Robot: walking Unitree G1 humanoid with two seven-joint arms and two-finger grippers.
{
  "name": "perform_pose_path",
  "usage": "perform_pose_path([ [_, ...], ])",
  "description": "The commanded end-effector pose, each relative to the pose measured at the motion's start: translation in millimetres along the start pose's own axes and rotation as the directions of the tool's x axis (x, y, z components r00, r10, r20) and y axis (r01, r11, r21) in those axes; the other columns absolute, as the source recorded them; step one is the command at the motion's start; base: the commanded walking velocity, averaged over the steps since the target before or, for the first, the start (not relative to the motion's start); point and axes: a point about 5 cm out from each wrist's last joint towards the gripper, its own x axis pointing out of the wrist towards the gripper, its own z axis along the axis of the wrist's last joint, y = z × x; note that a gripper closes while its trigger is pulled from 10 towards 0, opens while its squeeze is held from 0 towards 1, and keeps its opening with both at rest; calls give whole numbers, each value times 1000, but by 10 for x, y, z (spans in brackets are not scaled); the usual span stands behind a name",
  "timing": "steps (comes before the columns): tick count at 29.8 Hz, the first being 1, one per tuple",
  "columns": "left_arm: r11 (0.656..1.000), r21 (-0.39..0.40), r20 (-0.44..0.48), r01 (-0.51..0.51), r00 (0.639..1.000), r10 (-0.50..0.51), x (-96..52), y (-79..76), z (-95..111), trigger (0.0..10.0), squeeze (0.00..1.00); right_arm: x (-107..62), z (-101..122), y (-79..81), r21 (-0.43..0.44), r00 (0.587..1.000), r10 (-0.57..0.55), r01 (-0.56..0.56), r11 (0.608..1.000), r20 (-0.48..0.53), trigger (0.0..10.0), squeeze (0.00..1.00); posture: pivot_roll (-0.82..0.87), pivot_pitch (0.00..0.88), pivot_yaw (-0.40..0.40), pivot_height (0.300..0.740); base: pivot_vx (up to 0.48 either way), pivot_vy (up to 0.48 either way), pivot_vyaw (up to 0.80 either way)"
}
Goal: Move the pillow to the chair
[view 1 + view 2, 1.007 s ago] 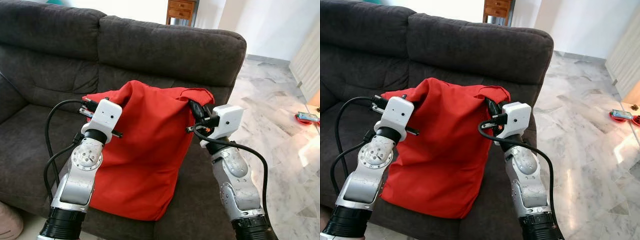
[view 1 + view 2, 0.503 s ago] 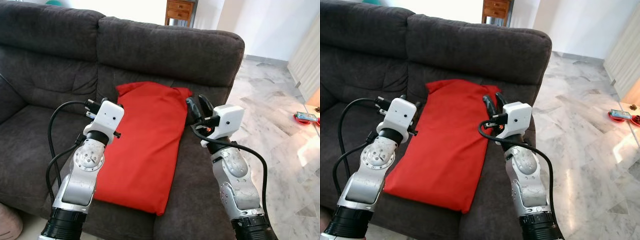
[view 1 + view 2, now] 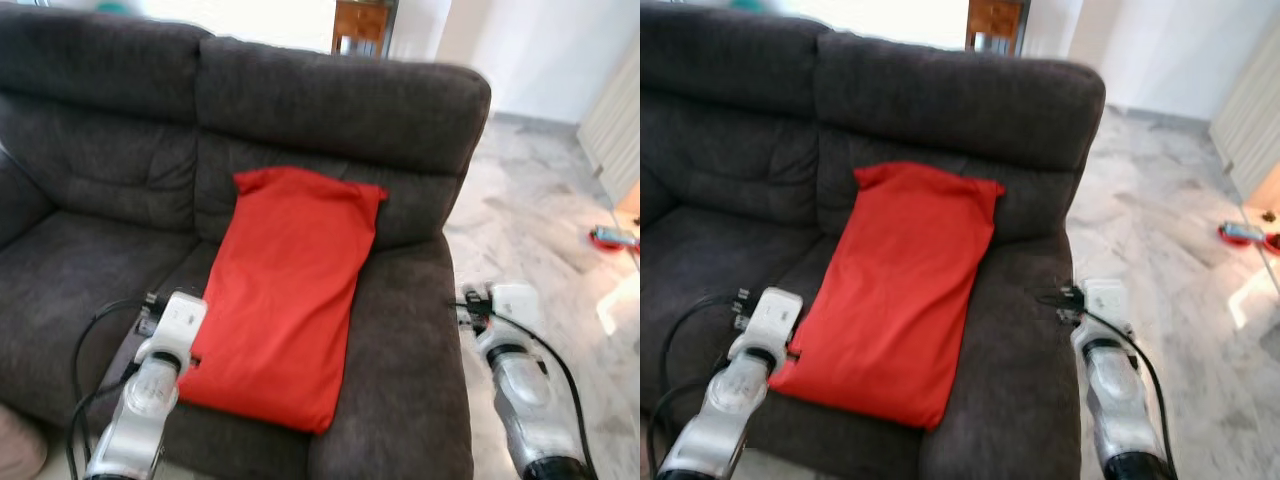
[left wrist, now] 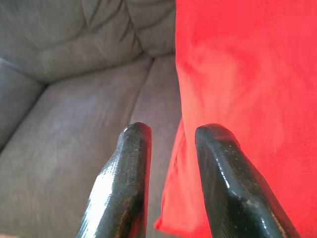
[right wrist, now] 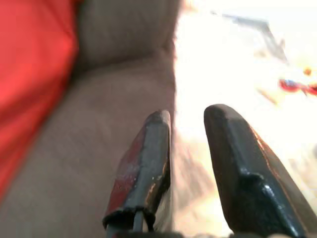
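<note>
The left gripper [image 4: 171, 131] sits low at the front of the dark grey sofa [image 3: 90, 250], just beside the lower left edge of the red pillow [image 3: 290, 290]. In the left wrist view its 2 black fingers [image 4: 131, 163] stand apart with a clear gap between them and nothing held; the seat cushion lies under one finger and the pillow's edge runs under the other. Whether either finger touches the fabric cannot be told. The silver left arm [image 3: 150, 400] rises from the bottom of the head views, with a black cable [image 3: 85, 340] looping off its wrist.

The pillow lies free of both grippers on the sofa's right-hand seat. It is long and flat, its upper end leaning against the backrest and its lower end reaching near the seat's front edge. It is tilted, with the top end further to the right than the bottom.

The right arm [image 3: 525, 385] is well apart from the pillow, out past the sofa's right end, over the marble floor [image 3: 540, 200]. In the right wrist view the right gripper [image 5: 185, 116] has its 2 fingers [image 5: 148, 148] parted and empty, with the sofa's end on one side and the bright floor on the other; that view is blurred.

On the floor at far right lies a small red and blue object [image 3: 612, 238], too small to identify. A wooden cabinet [image 3: 364, 20] stands behind the sofa's back.
</note>
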Motion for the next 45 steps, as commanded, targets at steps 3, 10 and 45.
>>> perform_pose_path([
  [3,1000,-8,-89,6,996,-7,-88,-53,-328,10000,0,-151,-405,-280,-49,981,-111,104,993,-160,10000,0,68,5,-72,740,0,0,0],
  [10,999,-23,-193,33,981,-37,-282,-156,-698,10000,0,-479,-924,-392,-83,919,-142,120,989,-368,10000,0,72,0,-67,740,0,0,0],
  [45,987,-133,-532,89,834,-147,-723,-442,-1513,10000,0,-990,-1511,67,-54,781,76,-139,989,-620,10000,0,67,29,-67,740,0,0,0],
])
